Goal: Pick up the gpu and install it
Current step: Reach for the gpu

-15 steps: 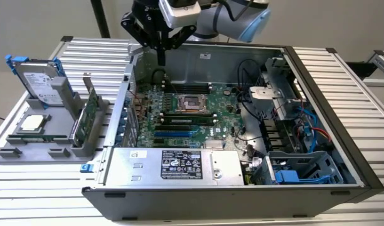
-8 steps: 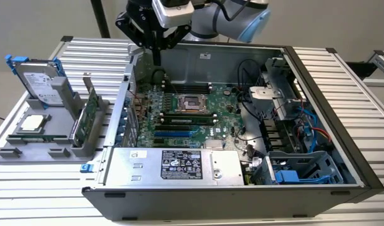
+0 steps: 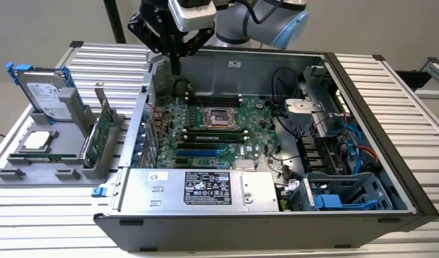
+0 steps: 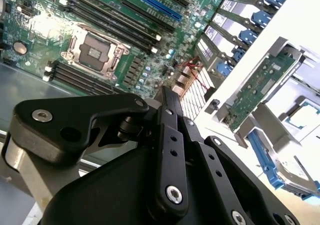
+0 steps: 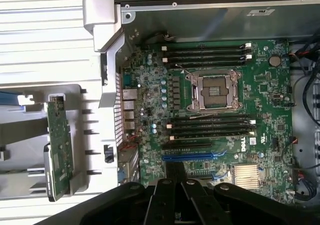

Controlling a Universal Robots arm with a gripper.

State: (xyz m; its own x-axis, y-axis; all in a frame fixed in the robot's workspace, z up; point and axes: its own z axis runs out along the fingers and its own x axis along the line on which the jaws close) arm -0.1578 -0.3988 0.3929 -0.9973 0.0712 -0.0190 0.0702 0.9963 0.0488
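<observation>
Your gripper (image 3: 175, 69) hung over the rear wall of the case (image 3: 277, 226), fingers pressed together, holding nothing. The gpu (image 3: 95, 138) stood on edge in the grey holder (image 3: 33, 174), well apart from the fingers toward the exterior view's left. Its long axis ran roughly parallel to that wall.

1. The open computer case (image 3: 241, 231) lies on its side on the ribbed metal counter (image 3: 54, 220).
2. The green motherboard (image 3: 205, 141) covers the case floor. Its empty processor socket (image 5: 212, 90) sits between 2 banks of black memory slots (image 5: 205, 55).
3. 1 blue expansion slot (image 5: 200, 157) lies beside a finned heat sink (image 5: 247, 174).
4. The silver power supply (image 3: 198, 191) sits against the near wall of the case.
5. At the exterior view's left, a grey holder tray (image 3: 11, 174) carries an upright hard drive (image 3: 43, 94) in a blue frame, a flat processor chip (image 3: 35, 140) and a narrow memory stick (image 3: 43, 158).
</observation>
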